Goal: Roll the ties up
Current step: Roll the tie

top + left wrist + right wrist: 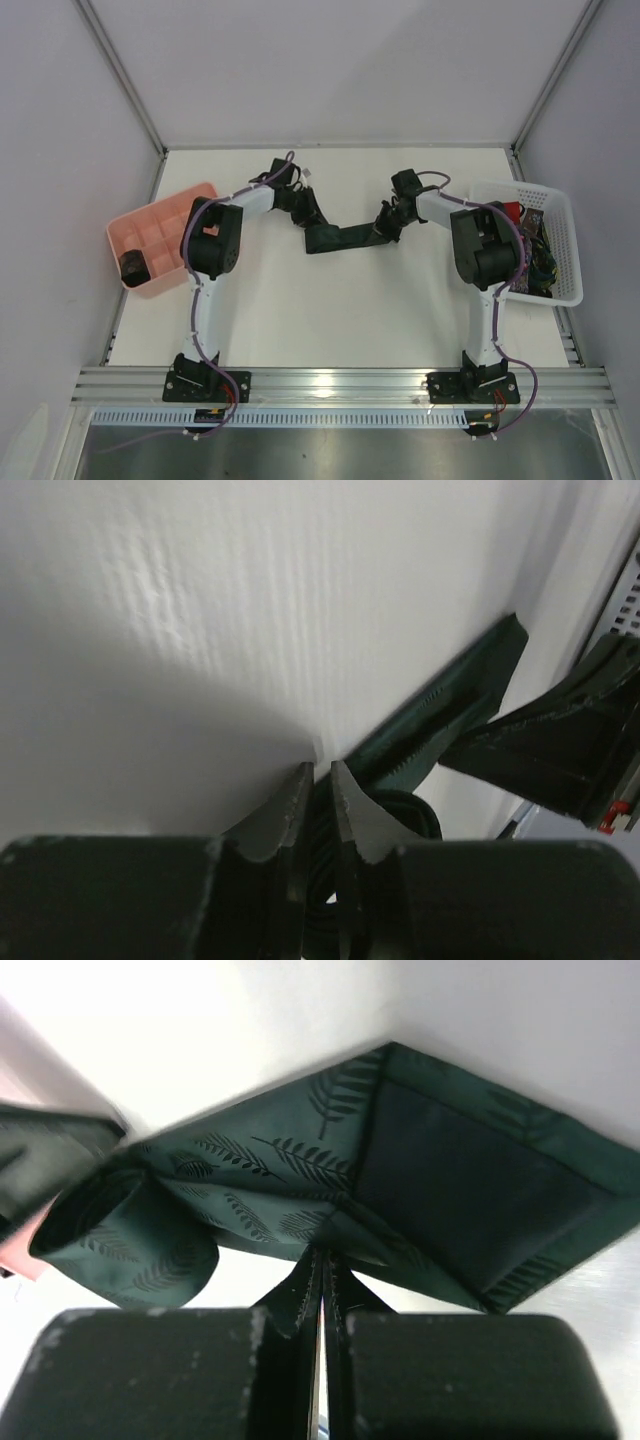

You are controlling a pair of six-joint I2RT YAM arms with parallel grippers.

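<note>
My left pincer is clamped on the looped end of the dark green leaf-print fabric tie. My right pincer is pinched shut on its wide end's edge.

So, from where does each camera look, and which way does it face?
Top view: it sits above and behind the bases and faces down at the table. The left arm and right arm show, with the green tie between them.
Left wrist view: it sits on the left wrist and faces along the left gripper, which is closed on the green tie.
Right wrist view: it sits on the right wrist and faces along the right gripper, which is shut on the green tie at its wide end.
Shared: all three views see the green tie.
</note>
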